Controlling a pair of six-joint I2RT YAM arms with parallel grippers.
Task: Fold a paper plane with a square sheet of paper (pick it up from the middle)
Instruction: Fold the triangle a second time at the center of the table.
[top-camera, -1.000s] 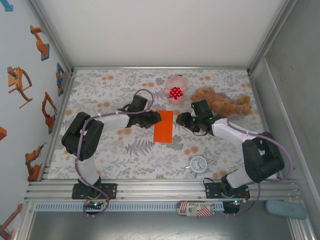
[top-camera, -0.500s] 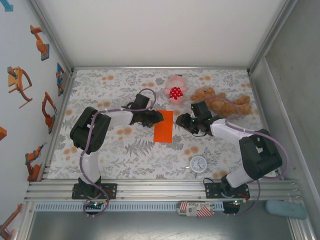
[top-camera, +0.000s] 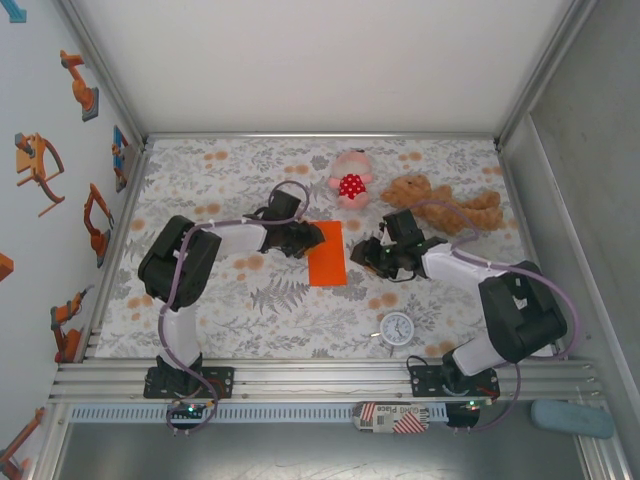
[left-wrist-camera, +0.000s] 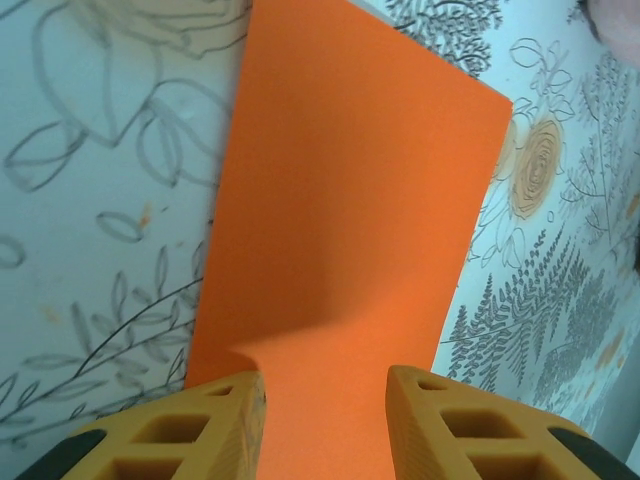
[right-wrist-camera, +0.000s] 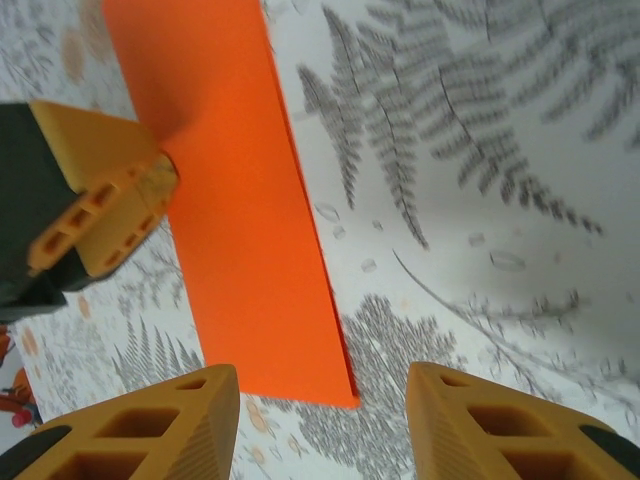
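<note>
The orange sheet of paper (top-camera: 328, 254), a narrow rectangle, lies flat on the floral table (top-camera: 250, 300) between the two grippers. The left gripper (left-wrist-camera: 325, 385) sits over its left edge, jaws parted, clasping nothing. The right gripper (right-wrist-camera: 322, 378), just beside its right edge, is likewise parted and empty.

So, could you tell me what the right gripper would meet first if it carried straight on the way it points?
Most likely the near edge of the orange paper, just ahead of the right gripper; its height is unclear, so it might pass over.
</note>
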